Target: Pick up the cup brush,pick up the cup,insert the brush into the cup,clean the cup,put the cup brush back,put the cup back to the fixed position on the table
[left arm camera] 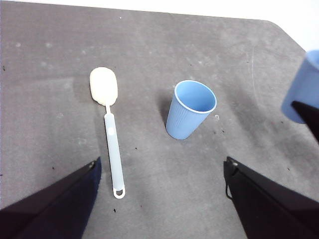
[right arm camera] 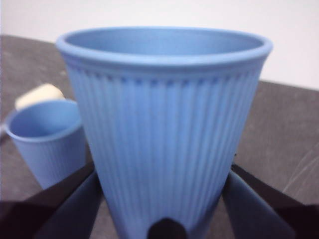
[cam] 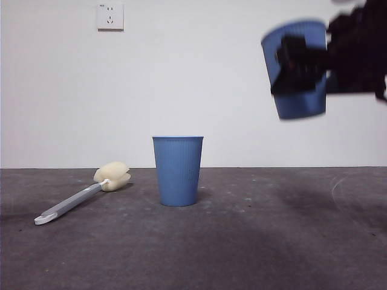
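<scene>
My right gripper (cam: 296, 69) is shut on a blue ribbed cup (cam: 302, 96) and holds it high above the table at the right; the cup (right arm camera: 164, 129) fills the right wrist view, mouth up. A second, like blue cup (cam: 178, 170) stands upright on the table (cam: 266, 241) in the middle; it also shows in the left wrist view (left arm camera: 189, 110). The cup brush (cam: 81, 193) lies flat to its left, sponge head toward the back (left arm camera: 103, 85), grey handle toward the front. My left gripper (left arm camera: 159, 174) is open and empty, high above the brush and the standing cup.
A white wall with a socket (cam: 110, 16) stands behind the table. The table's far right corner (left arm camera: 279, 30) shows in the left wrist view.
</scene>
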